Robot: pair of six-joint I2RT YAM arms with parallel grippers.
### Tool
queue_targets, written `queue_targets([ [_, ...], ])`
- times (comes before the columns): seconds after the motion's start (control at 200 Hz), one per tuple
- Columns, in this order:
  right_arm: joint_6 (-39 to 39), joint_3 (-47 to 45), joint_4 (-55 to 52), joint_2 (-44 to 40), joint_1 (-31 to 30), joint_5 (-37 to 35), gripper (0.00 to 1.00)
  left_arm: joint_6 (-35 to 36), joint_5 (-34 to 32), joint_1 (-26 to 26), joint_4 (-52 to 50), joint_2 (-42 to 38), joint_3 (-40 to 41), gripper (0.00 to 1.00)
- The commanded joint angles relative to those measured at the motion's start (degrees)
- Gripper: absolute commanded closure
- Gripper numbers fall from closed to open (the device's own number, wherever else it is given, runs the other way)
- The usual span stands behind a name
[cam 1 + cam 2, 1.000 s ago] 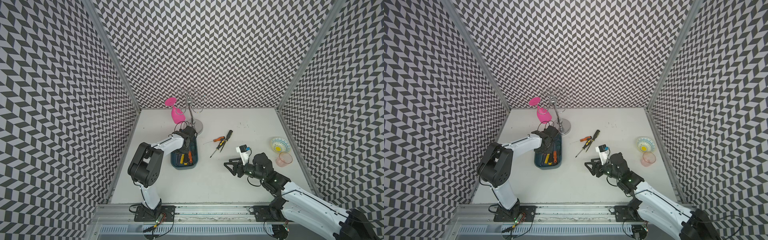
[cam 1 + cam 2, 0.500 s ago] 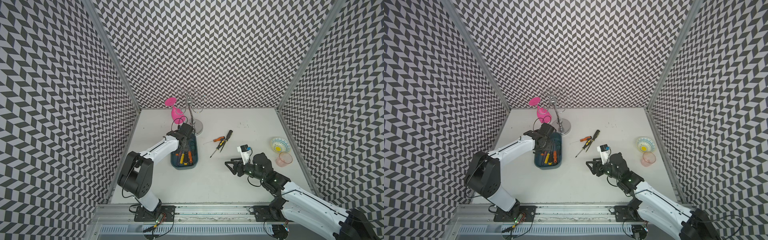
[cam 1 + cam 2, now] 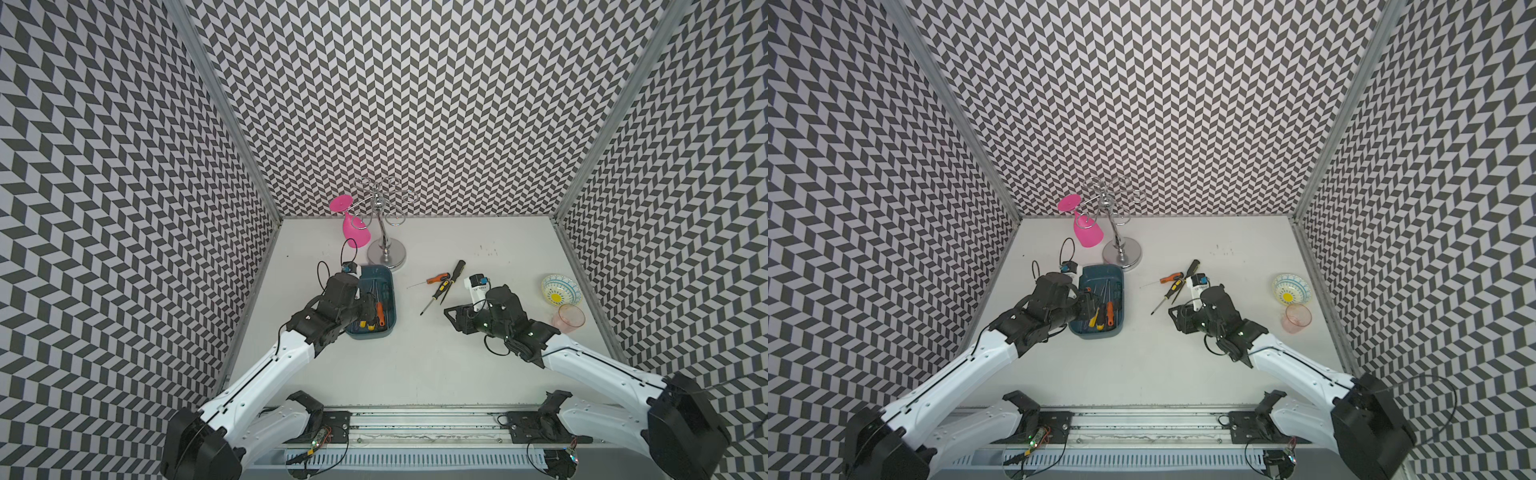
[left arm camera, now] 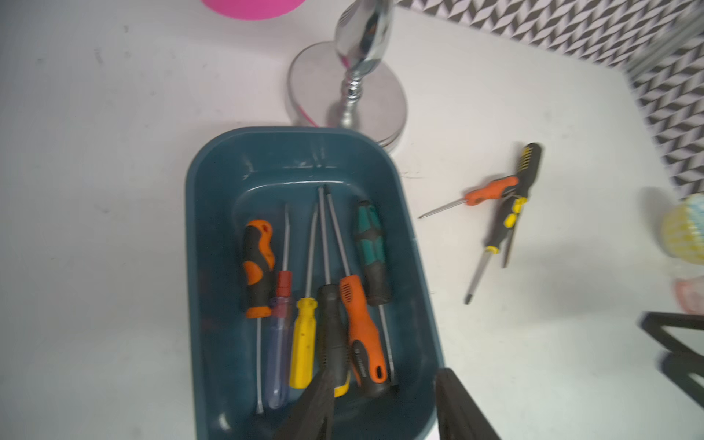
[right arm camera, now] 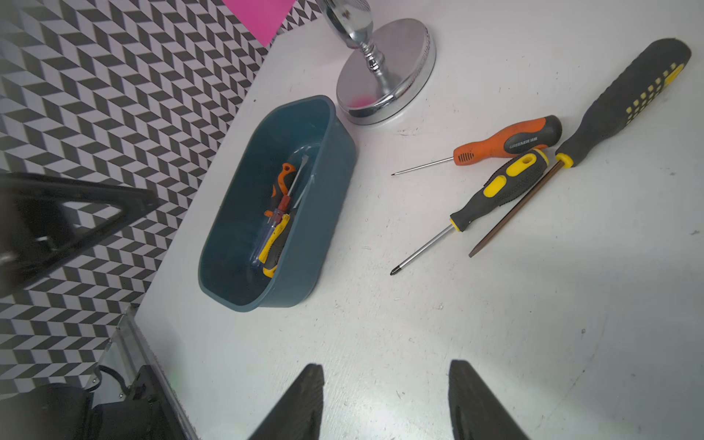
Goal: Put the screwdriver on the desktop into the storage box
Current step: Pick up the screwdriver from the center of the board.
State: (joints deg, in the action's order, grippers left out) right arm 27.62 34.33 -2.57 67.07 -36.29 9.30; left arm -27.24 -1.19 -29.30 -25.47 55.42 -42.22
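The teal storage box (image 3: 393, 305) (image 4: 194, 228) (image 5: 327, 213) lies at the left of the white desktop (image 3: 415, 365) and holds several screwdrivers. Over its near end hangs my left gripper (image 3: 368, 309) (image 4: 384, 375), open, with nothing between the fingers; a black-and-yellow handle (image 4: 333, 331) lies just under one fingertip. Three screwdrivers lie on the desktop right of the box: an orange one (image 3: 438, 278) (image 5: 506, 143), a small black-and-yellow one (image 3: 441, 287) (image 5: 499, 188) and a long black one (image 3: 457, 268) (image 5: 624, 103). My right gripper (image 3: 453, 319) (image 5: 386, 365) stands open over bare desktop, nearer than them.
A chrome rack (image 3: 386, 249) with a hanging pink glass (image 3: 355, 230) stands just behind the box. A patterned bowl (image 3: 561, 289) and a clear pink cup (image 3: 568, 318) sit by the right wall. An aluminium rail (image 3: 415, 419) edges the front.
My left gripper has risen and tilted over the box, and its arm has swung higher and leftward. The right arm has barely moved.
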Motion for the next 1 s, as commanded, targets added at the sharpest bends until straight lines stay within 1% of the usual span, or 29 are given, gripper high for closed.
queue_targets([
  [0.0, 0.6, 5.14, -2.53, 5.45, 0.77, -1.14, 0.5, -2.14, 7.74, -0.5, 7.4, -5.51, 3.72, 0.52],
  [0.075, 0.6, 9.48, -6.01, 10.45, 1.43, -0.38, 0.5, -3.44, 10.29, -0.76, 9.56, -8.65, 6.37, 0.52],
  [0.105, 0.48, 11.15, -7.14, 12.55, 1.7, -0.09, 0.53, -3.98, 11.16, -0.77, 10.3, -9.59, 7.33, 0.52],
  [0.15, 0.63, 13.36, -8.59, 15.44, 2.05, 0.15, 0.53, -4.68, 12.15, -0.85, 11.18, -10.93, 8.69, 0.52],
  [0.2, 0.72, 15.84, -9.72, 18.78, 2.34, 0.62, 0.57, -5.21, 13.01, -1.02, 12.13, -11.99, 9.97, 0.52],
  [0.36, 1.29, 22.22, -12.72, 26.39, 2.54, 0.7, 0.58, -5.45, 13.28, -1.11, 12.12, -13.23, 10.86, 0.52],
  [0.511, 1.37, 27.74, -16.24, 31.16, 2.54, -1.9, 0.58, -5.49, 13.38, -1.2, 12.31, -13.32, 11.09, 0.51],
  [0.766, 0.34, 33.85, -20.74, 37.66, 2.74, -5.16, 0.58, -5.81, 14.54, -1.29, 13.36, -11.83, 11.7, 0.51],
  [0.996, 0.7, 36.2, -20.99, 41.4, 2.89, -5.57, 0.58, -5.8, 14.42, -1.31, 13.34, -11.8, 11.72, 0.51],
])
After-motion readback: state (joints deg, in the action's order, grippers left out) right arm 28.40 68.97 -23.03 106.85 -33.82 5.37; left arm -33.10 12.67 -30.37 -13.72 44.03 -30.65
